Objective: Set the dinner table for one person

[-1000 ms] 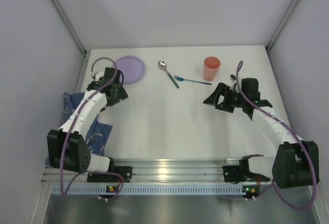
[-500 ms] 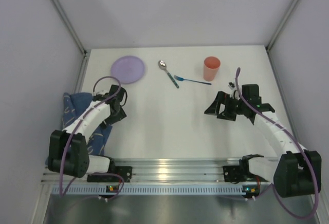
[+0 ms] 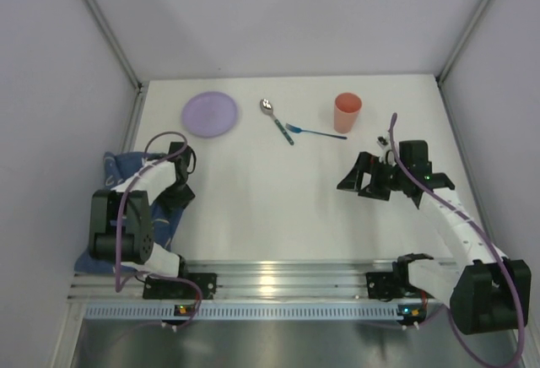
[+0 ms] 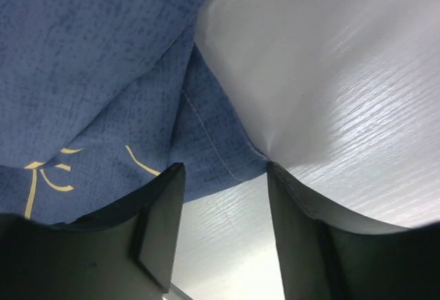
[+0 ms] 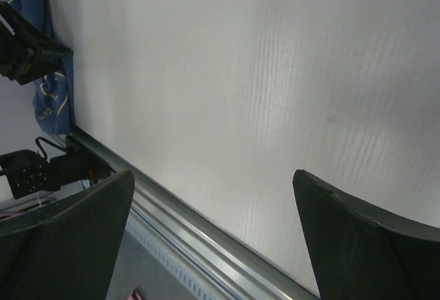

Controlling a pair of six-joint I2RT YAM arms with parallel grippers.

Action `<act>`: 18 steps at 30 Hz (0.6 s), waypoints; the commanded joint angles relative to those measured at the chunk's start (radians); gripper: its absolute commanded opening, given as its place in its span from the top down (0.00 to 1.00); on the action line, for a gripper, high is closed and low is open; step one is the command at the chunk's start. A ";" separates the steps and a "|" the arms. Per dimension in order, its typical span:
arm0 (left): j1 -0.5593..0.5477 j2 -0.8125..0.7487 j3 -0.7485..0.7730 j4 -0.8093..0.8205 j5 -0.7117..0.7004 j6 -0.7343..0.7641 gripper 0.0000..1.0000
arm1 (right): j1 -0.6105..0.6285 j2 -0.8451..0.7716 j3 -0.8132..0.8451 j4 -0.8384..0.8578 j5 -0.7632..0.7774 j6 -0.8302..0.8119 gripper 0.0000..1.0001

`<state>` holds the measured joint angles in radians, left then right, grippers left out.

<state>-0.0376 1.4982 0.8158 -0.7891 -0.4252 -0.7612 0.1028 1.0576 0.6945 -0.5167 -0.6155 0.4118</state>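
The left hand (image 4: 223, 234) hangs low over the blue cloth (image 4: 96, 66) at the left side of the top view. Its fingers (image 4: 161, 224) are spread part way. A corner of the cloth lies between them, but it is not pinched yet.

The step looks like picking up the cloth. To do it well, the hand should go down until the fingers sit on both sides of the corner. Then it should press them together on the cloth alone. It should not push hard into the desk (image 3: 270, 208). It should lift slowly, so the cloth does not slip out or drag.

The right hand (image 3: 359, 178) is spread wide and holds nothing. It hovers over the right side of the desk. The desk is the big white top that fills the middle of the top view, from the rail (image 3: 270, 279) at the bottom up to the back wall.

A second ago the left hand was up by the purple plate (image 3: 209, 114) in the upper left, and its fingers were spread more. Now it is pulled back down over the cloth. The right hand has drawn back a little toward the rail. The plate, spoon (image 3: 277, 121), fork (image 3: 316, 132) and cup (image 3: 347, 112) have not moved.
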 commanded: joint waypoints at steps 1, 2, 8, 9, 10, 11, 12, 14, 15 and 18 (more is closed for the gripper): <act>0.019 0.048 0.026 0.048 0.032 0.004 0.44 | 0.003 -0.025 -0.003 -0.005 0.016 -0.001 0.00; 0.025 0.060 0.025 0.059 0.043 0.002 0.47 | 0.003 -0.027 -0.003 -0.005 0.014 0.001 0.00; 0.028 0.094 -0.006 0.120 0.063 -0.003 0.79 | 0.005 -0.059 0.003 -0.020 0.034 -0.008 0.00; 0.028 0.097 -0.006 0.119 0.062 -0.001 0.96 | 0.003 -0.061 0.005 -0.029 0.037 -0.008 0.00; 0.028 0.097 -0.006 0.122 0.063 0.002 1.00 | 0.003 -0.064 0.007 -0.035 0.039 -0.011 0.00; 0.027 0.091 -0.009 0.128 0.068 0.006 1.00 | 0.003 -0.067 0.010 -0.040 0.040 -0.014 0.00; 0.025 0.083 -0.009 0.137 0.086 0.010 1.00 | 0.002 -0.070 0.011 -0.045 0.048 -0.015 0.00; -0.004 0.044 0.002 0.139 0.104 0.028 1.00 | 0.000 -0.080 0.019 -0.063 0.057 -0.016 0.00; -0.028 0.030 0.047 0.107 0.120 0.028 1.00 | -0.002 -0.084 0.023 -0.072 0.078 -0.016 0.00; -0.261 0.000 0.197 0.033 0.018 0.016 1.00 | -0.003 -0.085 0.056 -0.114 0.135 -0.008 0.00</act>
<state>-0.1165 1.5402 0.8688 -0.7422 -0.3878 -0.7387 0.1024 0.9955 0.6960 -0.5869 -0.5461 0.4072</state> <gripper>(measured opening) 0.022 0.996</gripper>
